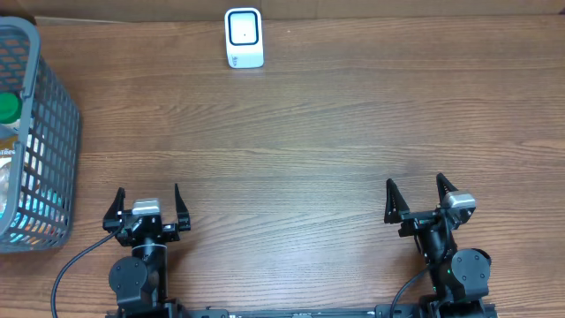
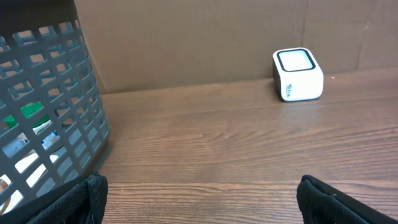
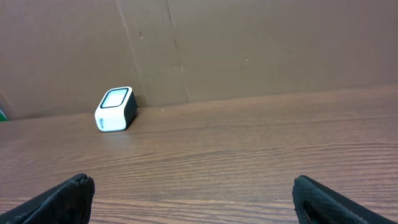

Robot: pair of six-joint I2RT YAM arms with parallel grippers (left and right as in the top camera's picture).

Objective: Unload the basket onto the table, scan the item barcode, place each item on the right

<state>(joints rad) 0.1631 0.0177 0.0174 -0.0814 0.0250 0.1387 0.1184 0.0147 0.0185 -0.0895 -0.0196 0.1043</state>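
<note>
A small white barcode scanner (image 1: 244,38) with a dark-rimmed window stands at the table's far edge; it also shows in the left wrist view as the scanner (image 2: 298,74) and in the right wrist view as the scanner (image 3: 115,109). Items lie inside a grey mesh basket (image 1: 51,106) at the far left, among them something with a green cap (image 1: 8,108); no barcode is visible. My left gripper (image 1: 146,208) rests open near the front edge, right of the basket. My right gripper (image 1: 416,196) stands open at the front right. Both hold nothing.
The basket wall (image 2: 56,112) fills the left of the left wrist view, close to my left fingers. A brown cardboard wall (image 3: 249,43) backs the table behind the scanner. Bare wooden tabletop (image 1: 309,132) lies between the grippers and the scanner.
</note>
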